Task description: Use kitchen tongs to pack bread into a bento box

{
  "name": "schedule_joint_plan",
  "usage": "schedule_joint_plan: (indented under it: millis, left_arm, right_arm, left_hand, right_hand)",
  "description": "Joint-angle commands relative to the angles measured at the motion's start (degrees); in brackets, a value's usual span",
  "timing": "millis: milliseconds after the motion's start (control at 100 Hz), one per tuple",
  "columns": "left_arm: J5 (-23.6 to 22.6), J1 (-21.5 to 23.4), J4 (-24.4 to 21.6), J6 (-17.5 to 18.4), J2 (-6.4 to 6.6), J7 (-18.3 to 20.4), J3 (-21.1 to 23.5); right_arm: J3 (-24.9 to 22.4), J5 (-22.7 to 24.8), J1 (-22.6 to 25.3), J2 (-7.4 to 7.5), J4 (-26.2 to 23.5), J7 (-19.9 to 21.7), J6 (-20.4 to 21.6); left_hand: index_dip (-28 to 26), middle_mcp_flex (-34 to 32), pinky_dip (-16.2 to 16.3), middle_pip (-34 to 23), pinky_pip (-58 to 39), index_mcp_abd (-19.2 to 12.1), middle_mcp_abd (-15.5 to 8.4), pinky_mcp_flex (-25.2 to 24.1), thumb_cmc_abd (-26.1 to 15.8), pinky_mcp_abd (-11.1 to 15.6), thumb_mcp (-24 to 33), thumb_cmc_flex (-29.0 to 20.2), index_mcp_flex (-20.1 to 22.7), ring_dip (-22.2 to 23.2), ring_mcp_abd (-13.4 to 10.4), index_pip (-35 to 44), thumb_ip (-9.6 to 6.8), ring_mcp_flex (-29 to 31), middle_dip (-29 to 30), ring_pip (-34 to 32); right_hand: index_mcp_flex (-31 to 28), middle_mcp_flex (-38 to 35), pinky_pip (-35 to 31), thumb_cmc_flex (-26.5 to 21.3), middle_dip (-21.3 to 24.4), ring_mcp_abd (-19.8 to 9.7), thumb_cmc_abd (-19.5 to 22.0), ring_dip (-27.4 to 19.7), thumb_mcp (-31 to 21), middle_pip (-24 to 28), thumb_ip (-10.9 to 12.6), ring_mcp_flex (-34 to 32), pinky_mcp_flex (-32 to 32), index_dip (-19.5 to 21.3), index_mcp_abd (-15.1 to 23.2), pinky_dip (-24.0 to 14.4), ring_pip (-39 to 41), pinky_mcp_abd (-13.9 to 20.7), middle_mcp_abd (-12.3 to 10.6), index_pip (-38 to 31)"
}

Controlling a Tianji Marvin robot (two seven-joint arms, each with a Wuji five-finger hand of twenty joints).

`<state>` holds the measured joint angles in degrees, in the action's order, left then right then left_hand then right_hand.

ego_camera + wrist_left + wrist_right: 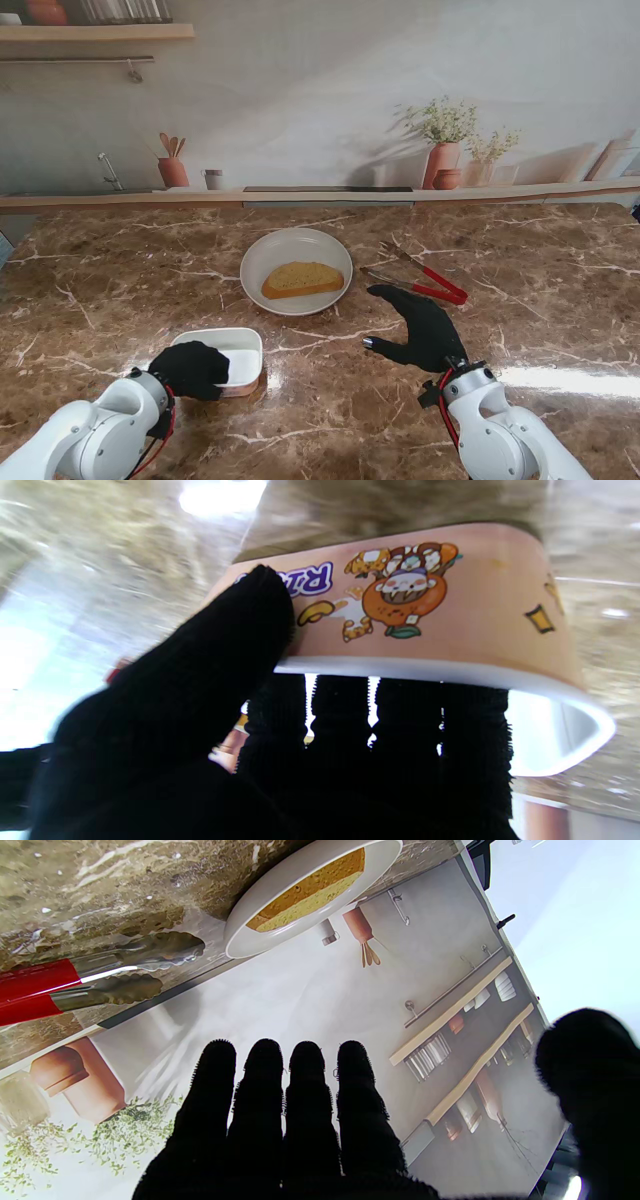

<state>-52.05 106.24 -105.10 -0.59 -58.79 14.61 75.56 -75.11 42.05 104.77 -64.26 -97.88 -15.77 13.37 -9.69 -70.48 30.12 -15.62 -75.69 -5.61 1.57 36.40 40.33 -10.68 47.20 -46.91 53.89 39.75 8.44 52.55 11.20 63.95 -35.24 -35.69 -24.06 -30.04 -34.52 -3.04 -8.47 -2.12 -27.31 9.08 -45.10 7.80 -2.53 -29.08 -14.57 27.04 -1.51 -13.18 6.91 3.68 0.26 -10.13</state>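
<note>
A slice of bread (302, 278) lies on a white plate (262, 259) at the table's middle; the bread (310, 890) and plate (280, 935) also show in the right wrist view. Red-handled tongs (425, 282) lie to the plate's right, metal tips toward the far side; the tongs (75, 980) are apart from my right hand. My right hand (418, 328), black-gloved, hovers open just nearer to me than the tongs. The white-and-orange bento box (238, 352) sits at the near left. My left hand (188, 368) is shut on the bento box (450, 610): thumb on its outer wall, fingers inside.
At the table's far edge a ledge carries a terracotta utensil pot (172, 170), a small cup (213, 179) and potted plants (443, 150). A shelf (95, 32) hangs high at the back left. A bright glare patch (560, 380) lies on the marble at the right.
</note>
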Motion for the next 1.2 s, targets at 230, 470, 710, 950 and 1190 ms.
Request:
schedule_joint_plan:
  millis: [230, 470, 710, 950, 1190]
  left_arm:
    - [3.61, -6.47, 1.56, -0.96, -0.82, -2.41, -11.49]
    - [5.17, -11.6, 3.46, -2.73, -1.16, -4.23, -18.73]
    - [7.44, -15.22, 5.78, -5.25, -1.41, -4.52, -24.03]
    - [6.35, -14.69, 5.96, -5.33, -1.48, -5.66, -24.01]
    - [5.52, -11.53, 4.1, -2.84, -1.84, -8.59, -20.69]
  right_arm:
    - [0.04, -0.6, 0.28, -0.47, 0.25, -0.35, -0.23]
    - [-0.34, -1.17, 0.23, -0.63, 0.61, -0.73, -0.35]
    - [-0.57, -1.41, 0.16, -0.7, 1.0, -0.9, -0.76]
    - [-0.75, -1.24, 0.48, -0.65, 0.88, -0.67, -1.5]
    - [-1.27, -0.81, 0.47, -0.46, 0.55, 0.23, -2.05]
  left_hand:
    - [1.81, -4.99, -3.48, -7.96, -7.12, 3.12, 4.32, 8.3, -0.18, -1.5, 0.18, 0.48, 5.04, -3.73, 1.53, 0.58, 0.21, 8.53, 9.21, -4.63]
    - [1.91, -4.74, -4.34, -9.55, -8.14, 3.32, 4.43, 9.08, -0.35, -1.13, -0.3, 0.52, 5.02, -4.14, 1.26, 0.29, 0.23, 8.49, 11.33, -6.5]
    - [1.95, -3.6, -6.19, -11.6, -8.64, 4.62, 4.92, 10.62, -1.2, -0.34, -1.56, 1.1, 4.49, -6.79, 0.65, -0.66, 0.39, 8.62, 13.87, -7.04]
    - [-2.2, 5.37, -5.25, -13.22, -3.77, 6.17, 5.14, 4.13, 1.15, 1.31, -4.98, 9.97, 1.93, -6.95, 0.46, -10.57, 0.37, 3.01, 16.73, 0.95]
    - [-6.77, 13.83, -4.02, -10.14, 3.48, 8.13, 4.77, -3.99, 2.1, 2.41, -7.18, 18.4, -1.76, -9.44, 0.75, -21.21, -2.71, -6.2, 16.95, 6.98]
  right_hand:
    - [-1.43, -0.06, -0.26, -0.14, -0.81, -1.5, 0.69, 1.07, 1.31, -1.12, 1.41, -0.38, 0.65, -0.3, 1.29, 0.24, -0.81, 0.96, -1.11, -0.19]
    - [-1.52, -0.1, -0.25, -0.46, -0.8, -1.51, 0.67, 1.07, 1.36, -1.09, 1.43, -0.42, 0.69, -0.32, 1.24, 0.23, -0.8, 0.95, -0.98, -0.22]
    - [-1.72, -0.13, -0.28, -0.8, -0.8, -1.54, 0.55, 1.06, 1.45, -1.04, 1.44, -0.41, 0.7, -0.31, 1.28, 0.21, -0.78, 0.87, -1.11, -0.32]
    - [-1.55, 0.08, -0.09, -1.18, -0.77, -1.52, 0.01, 1.03, 1.44, -1.11, 1.47, -0.1, 1.07, -0.37, 1.12, 0.25, -0.86, 0.77, -1.0, -0.27]
    - [-1.52, 0.0, 0.23, -1.3, -0.8, -1.52, -0.28, 1.0, 1.46, -1.09, 1.43, 0.2, 1.31, -0.37, 1.18, 0.31, -0.95, 0.8, -0.91, -0.28]
